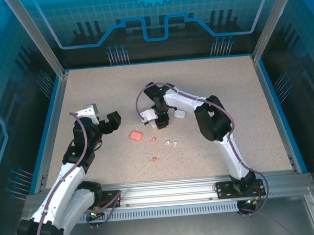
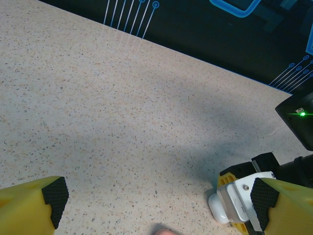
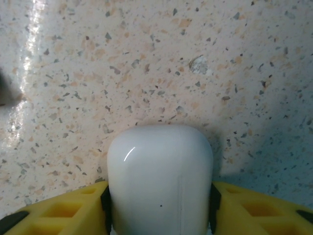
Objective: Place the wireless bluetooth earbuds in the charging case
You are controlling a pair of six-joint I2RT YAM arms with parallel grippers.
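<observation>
From above we see a speckled table (image 1: 225,90) with two arms reaching in from the bottom edge. The left gripper (image 1: 112,121) hovers at centre left, its jaws spread wide with nothing between them. The right gripper (image 1: 156,117), at centre, is clamped on a white charging case (image 3: 160,176). A second white case (image 1: 179,114) lies just to its right, and a pink case (image 1: 135,135) lies to its lower left. White earbuds (image 1: 167,144) and pinkish-red earbuds (image 1: 153,140) lie loose on the table just below the right gripper.
</observation>
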